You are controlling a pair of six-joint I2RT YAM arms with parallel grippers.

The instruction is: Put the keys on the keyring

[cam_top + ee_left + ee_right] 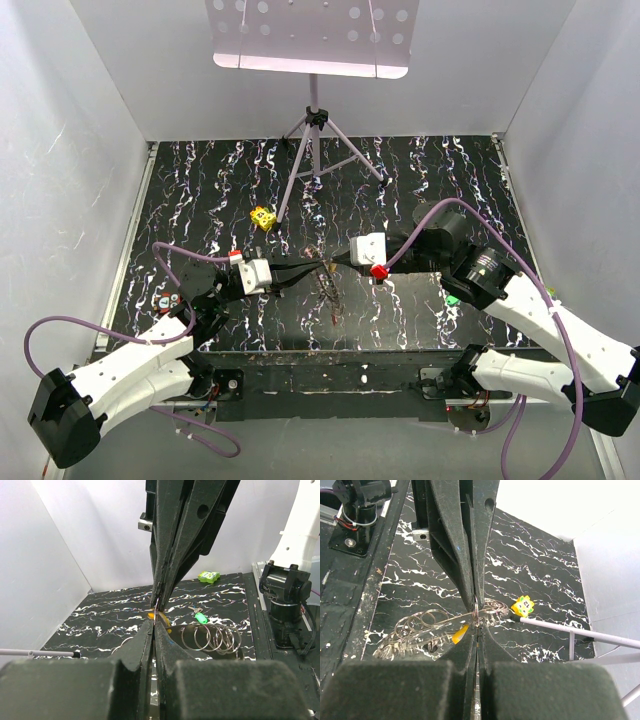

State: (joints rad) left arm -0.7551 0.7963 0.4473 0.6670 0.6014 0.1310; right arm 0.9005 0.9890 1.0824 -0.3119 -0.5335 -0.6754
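Note:
Both grippers meet tip to tip above the table's middle. My left gripper (316, 269) (154, 624) and my right gripper (334, 264) (477, 627) are both shut on a thin wire loop of the keyring (328, 293). The keyring's grey keys and loose rings hang and trail below the tips in the right wrist view (417, 627) and the left wrist view (212, 637). An orange-headed key (460, 634) (163, 618) hangs right beside the pinched loop. A green-headed key (200, 617) lies on the table beyond. A red dotted cube lies at the left.
A yellow dotted cube (263, 217) (522, 606) sits by a tripod leg (570, 628) of the music stand (313, 120) at the back. A green dotted cube (209, 576) lies near the right arm's base. White walls enclose the black marbled table (420, 180).

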